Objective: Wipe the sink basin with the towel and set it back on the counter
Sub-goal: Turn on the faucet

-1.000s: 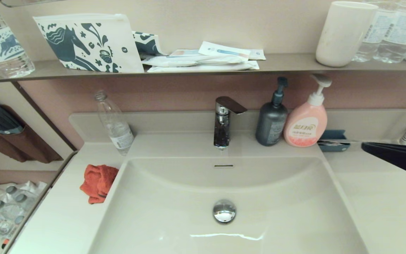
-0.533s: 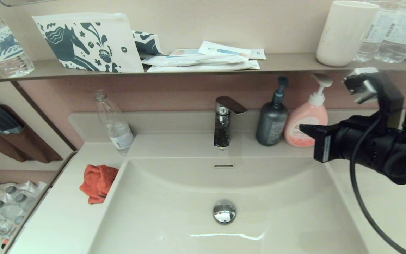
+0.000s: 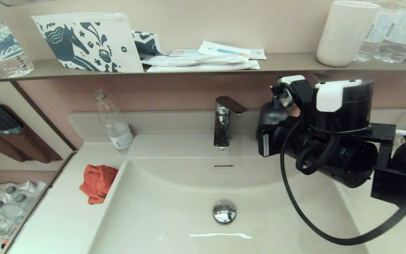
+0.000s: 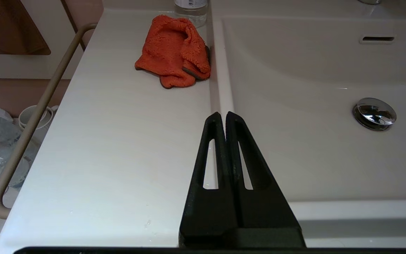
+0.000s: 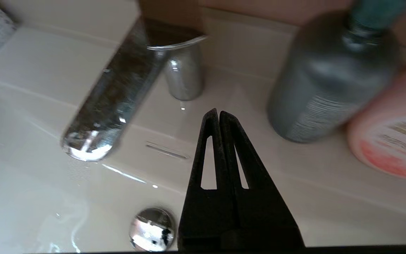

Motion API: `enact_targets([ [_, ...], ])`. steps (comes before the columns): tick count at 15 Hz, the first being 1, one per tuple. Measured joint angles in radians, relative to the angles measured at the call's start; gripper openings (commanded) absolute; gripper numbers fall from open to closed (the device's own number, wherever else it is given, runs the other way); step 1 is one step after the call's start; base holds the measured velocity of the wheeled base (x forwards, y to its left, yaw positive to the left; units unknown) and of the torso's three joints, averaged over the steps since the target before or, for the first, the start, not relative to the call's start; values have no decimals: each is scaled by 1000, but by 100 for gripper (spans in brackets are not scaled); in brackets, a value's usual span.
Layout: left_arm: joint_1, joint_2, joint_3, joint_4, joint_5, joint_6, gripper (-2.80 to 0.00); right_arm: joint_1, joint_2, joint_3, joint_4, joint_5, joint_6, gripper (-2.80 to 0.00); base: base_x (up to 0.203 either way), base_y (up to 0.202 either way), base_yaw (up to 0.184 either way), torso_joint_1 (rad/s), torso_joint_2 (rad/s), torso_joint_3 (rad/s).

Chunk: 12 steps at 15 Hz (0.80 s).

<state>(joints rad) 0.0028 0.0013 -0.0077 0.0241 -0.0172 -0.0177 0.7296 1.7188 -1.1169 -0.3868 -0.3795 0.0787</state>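
**A:** Start at the left of the head view. What's there?

**B:** The towel point(image 3: 98, 182), crumpled in the lower left on the counter point(image 3: 58, 218), its edge right against the rim of the sink basin point(image 3: 174, 197). Above it in the frame a clear plastic bottle point(image 3: 113, 121) stands on the counter near the back ledge. Nothing is touching the towel.

**A:** And the left pincer?

**B:** Only the left wrist view shows it. The left pincer point(image 4: 222, 114) has its two fingers pressed together and carries nothing. Its tips sit in the centre of that frame, over the rim between counter and basin, with the towel point(image 4: 173, 53) well apart from them in the upper left centre.

**A:** Middle of the head view?

**B:** The chrome faucet point(image 3: 224, 120) sits centre, the overflow slot point(image 3: 223, 165) just under it, and the drain plug point(image 3: 224, 211) lower centre inside the basin.

**A:** The right side?

**B:** The right arm point(image 3: 333, 141) fills the middle right of the head view, partly covering a dark grey pump bottle point(image 3: 270, 116). In the right wrist view the right pincer point(image 5: 218, 113) is fully closed and holds nothing. Its tips sit mid-frame above the basin's back edge, between the faucet point(image 5: 125, 91) on the left and the grey bottle point(image 5: 330, 77) on the right, with a pink bottle point(image 5: 393, 137) at the far right edge.
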Motion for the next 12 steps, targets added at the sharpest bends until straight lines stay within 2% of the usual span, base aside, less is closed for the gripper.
enact_targets([
  [3,0,0,0,0,0,1,-280,31,52,-38,-2,0,-4,-280,0,0,0,0,0,0],
  [5,0,0,0,0,0,0,-280,39,81,-56,-58,0,-22,-280,0,0,0,0,0,0],
  [8,0,0,0,0,0,0,-280,44,131,-62,-194,1,-113,-280,0,0,0,0,0,0],
  [12,0,0,0,0,0,0,-280,46,172,-68,-253,-1,-206,-280,0,0,0,0,0,0],
])
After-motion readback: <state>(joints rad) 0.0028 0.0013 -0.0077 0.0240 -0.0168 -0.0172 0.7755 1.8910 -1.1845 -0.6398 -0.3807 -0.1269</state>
